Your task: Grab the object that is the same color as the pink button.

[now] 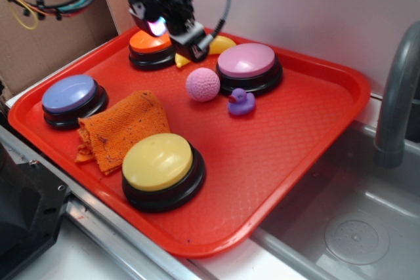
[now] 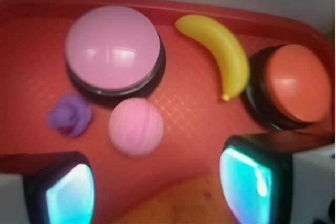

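A small pink dimpled ball (image 1: 203,84) lies on the red tray (image 1: 295,129), just left of the pink button (image 1: 247,61), a mauve-pink dome on a black base. In the wrist view the ball (image 2: 136,126) sits below the pink button (image 2: 113,48), ahead of the jaws and nearer the left finger. My gripper (image 1: 164,27) hangs high above the middle of the tray, up and to the left of the ball. My gripper (image 2: 157,190) is open, its glowing pads (image 2: 71,192) wide apart with nothing between them.
A purple rubber duck (image 1: 241,102) stands right of the ball. A yellow banana (image 2: 218,51) lies between the pink and orange buttons. A blue-lavender button (image 1: 69,93), an orange cloth (image 1: 121,126) and a yellow button (image 1: 157,162) fill the tray's left and front. A sink (image 1: 354,221) and faucet (image 1: 394,103) are at right.
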Robot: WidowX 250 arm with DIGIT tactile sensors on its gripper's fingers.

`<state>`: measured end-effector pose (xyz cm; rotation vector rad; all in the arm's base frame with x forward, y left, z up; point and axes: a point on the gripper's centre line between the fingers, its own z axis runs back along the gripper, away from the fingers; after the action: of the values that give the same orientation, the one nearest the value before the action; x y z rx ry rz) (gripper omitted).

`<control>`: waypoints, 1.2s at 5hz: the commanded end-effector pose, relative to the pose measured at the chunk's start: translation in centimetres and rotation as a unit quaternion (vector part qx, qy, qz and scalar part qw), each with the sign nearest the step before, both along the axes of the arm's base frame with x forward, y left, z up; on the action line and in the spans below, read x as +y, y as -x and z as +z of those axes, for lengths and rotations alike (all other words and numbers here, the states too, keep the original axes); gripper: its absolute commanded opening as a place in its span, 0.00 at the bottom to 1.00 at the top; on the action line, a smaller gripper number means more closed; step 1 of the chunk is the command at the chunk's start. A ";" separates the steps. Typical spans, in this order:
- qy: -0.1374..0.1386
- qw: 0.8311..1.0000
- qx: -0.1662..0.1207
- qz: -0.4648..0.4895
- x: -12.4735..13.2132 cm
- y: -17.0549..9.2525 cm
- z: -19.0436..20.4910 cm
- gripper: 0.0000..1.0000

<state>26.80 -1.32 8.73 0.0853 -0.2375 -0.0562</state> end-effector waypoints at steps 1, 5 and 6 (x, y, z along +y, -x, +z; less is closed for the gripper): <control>-0.011 0.999 0.012 -0.030 -0.4 -2.5 -4.0 1.00; 0.001 0.998 0.055 0.008 1.0 -2.0 -2.4 0.00; -0.003 0.994 0.102 0.033 2.5 -1.0 2.5 0.00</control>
<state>26.99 0.80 9.48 0.0852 0.0332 0.0078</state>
